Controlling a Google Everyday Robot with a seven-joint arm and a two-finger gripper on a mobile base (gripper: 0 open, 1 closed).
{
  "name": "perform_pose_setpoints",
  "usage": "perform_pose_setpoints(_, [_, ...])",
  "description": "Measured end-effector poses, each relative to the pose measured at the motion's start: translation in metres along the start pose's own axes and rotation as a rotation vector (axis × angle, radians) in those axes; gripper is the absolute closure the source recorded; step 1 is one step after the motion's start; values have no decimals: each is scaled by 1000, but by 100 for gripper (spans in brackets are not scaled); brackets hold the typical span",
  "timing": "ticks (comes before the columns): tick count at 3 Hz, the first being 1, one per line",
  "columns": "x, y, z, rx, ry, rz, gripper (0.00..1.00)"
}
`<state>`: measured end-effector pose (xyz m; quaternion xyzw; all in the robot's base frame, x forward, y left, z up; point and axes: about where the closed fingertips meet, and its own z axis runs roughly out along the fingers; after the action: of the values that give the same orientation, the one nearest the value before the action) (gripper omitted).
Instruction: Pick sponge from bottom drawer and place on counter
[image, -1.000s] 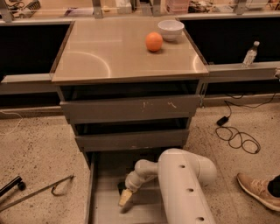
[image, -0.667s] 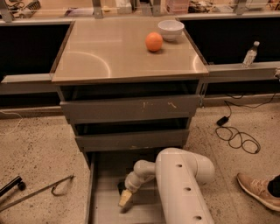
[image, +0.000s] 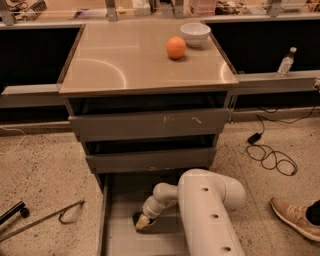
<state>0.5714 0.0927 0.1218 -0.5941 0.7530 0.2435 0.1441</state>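
End effector (image: 143, 223) sits low inside the pulled-out bottom drawer (image: 120, 240), at the tip of the white arm (image: 210, 215) that reaches in from the near right. Whether it is spread or pinching cannot be told. Directly under its fingertips is a small dark shape on the drawer floor, apparently the sponge (image: 136, 218). On the worktop (image: 125, 60) above, an orange (image: 176, 47) stands just beside a white bowl (image: 195, 34) at the far right.
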Motion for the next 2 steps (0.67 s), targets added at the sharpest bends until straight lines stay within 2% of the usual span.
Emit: perform_pose_setpoints(2, [0, 0, 0, 0, 0, 0, 88])
